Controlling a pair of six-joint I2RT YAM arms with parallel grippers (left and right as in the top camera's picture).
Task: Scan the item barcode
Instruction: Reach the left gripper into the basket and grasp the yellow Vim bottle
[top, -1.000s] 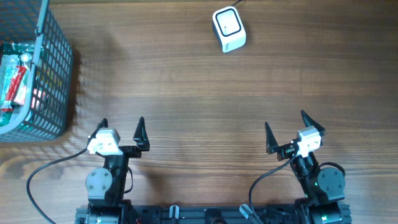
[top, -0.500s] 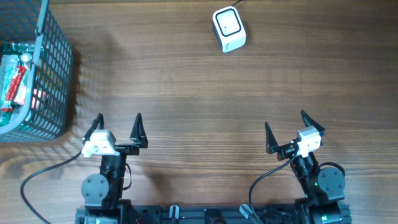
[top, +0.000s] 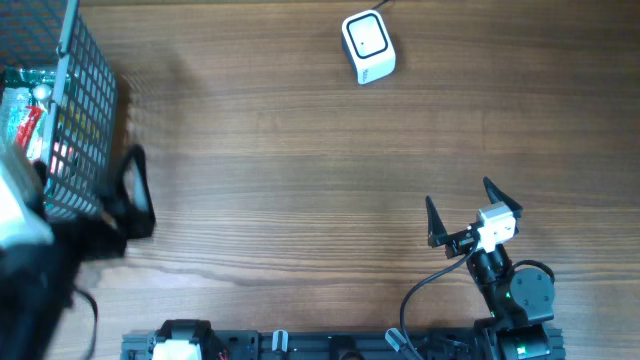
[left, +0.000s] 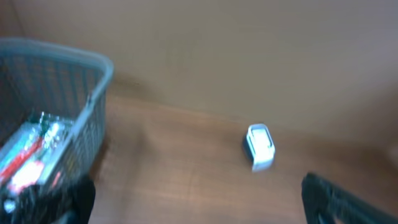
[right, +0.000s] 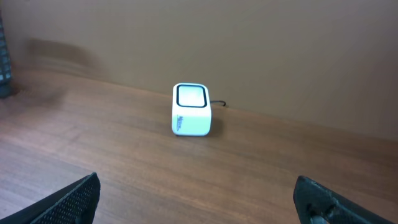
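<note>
A crinkly red-and-green packet (top: 22, 122), likely light and slippery, is lying in the grey basket (top: 88, 110), best pinched across its narrow width, while the left gripper (left: 198, 186) and right gripper (top: 458, 192) are gaping empty.

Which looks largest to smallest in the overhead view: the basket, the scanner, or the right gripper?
1. basket, largest even though the frame edge crops it.
2. right gripper, fingers and white body together; it may sit nearer the camera, which could flatter it.
3. scanner, a little smaller than the gripper.
</note>
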